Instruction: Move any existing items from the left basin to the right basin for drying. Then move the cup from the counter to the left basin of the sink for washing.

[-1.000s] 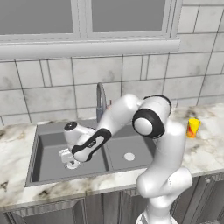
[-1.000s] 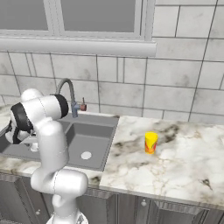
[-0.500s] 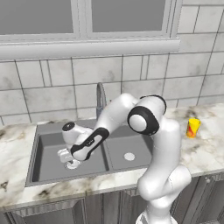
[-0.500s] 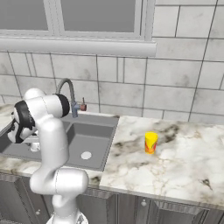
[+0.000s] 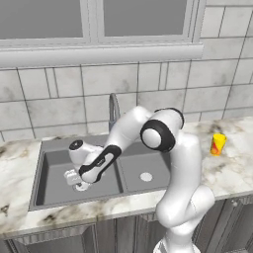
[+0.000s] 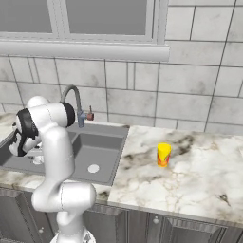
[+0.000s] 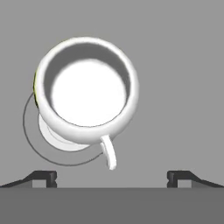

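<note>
Mug (image 7: 86,99) sits upright in the left basin (image 5: 54,170), on the round silver drain (image 7: 48,146), which peeks out from beneath it on one side. Seen from the hand camera, bare grey basin floor lies all around the mug, widest on the side away from the drain. The jaws (image 7: 112,176) hang above it, spread wide and holding nothing, with both dark tips clear of the rim; the thin handle points toward the gap between them.

The mug is glossy white, round and deep, with a thick rolled rim. The sink (image 5: 42,190) is matte dark grey, its two basins split by a low divider. The right basin (image 5: 153,165) is narrower and squarer, with its own silver drain and a bare floor. A curved grey faucet (image 6: 73,102) with a small red lever stands at the back edge.

The surface (image 6: 199,175) is pale marble with grey-brown veins. The cup (image 6: 163,154), yellow, tapered, with a red-orange band, stands upright on it, well apart from the sink, with open marble on every side.

From the left base camera the white arm reaches down over the left basin and hides most of the mug. The right base camera shows the cup and faucet plainly, while the arm blocks much of the left basin.
</note>
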{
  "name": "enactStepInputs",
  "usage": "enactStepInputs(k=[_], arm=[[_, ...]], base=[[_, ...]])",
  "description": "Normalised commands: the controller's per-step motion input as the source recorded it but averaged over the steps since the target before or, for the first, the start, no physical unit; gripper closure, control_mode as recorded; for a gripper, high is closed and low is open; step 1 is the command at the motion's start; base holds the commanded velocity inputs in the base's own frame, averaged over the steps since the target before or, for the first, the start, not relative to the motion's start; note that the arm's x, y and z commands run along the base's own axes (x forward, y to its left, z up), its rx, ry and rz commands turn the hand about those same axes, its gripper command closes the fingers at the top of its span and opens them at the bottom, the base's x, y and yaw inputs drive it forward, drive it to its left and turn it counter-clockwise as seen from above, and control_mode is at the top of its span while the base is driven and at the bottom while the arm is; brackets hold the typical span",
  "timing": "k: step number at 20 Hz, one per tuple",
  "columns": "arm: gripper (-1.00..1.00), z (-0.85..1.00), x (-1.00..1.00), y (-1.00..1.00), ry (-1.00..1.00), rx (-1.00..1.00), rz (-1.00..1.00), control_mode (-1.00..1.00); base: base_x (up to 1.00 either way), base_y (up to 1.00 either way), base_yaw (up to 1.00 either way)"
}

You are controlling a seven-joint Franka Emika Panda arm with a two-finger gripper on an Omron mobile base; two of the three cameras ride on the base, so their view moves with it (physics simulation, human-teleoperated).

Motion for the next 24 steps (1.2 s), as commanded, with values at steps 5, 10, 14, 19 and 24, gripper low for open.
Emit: enactStepInputs(k=[5, 10, 14, 19, 24], arm=[[-1.00, -0.15, 0.04, 0.04, 0.00, 0.00, -0.01, -1.00], [-1.00, -0.12, 0.16, 0.01, 0.00, 0.00, -0.01, -1.00], [-1.00, -0.09, 0.14, 0.01, 0.00, 0.00, -0.01, -1.00], [-1.00, -0.10, 0.10, 0.02, 0.00, 0.00, -0.01, -1.00], [-1.00, -0.08, 0.01, 0.01, 0.00, 0.00, -0.01, -1.00]], base=[[0.00, 0.00, 0.00], [0.00, 0.00, 0.00], [0.00, 0.00, 0.00], [0.00, 0.00, 0.00], [0.00, 0.00, 0.00]])
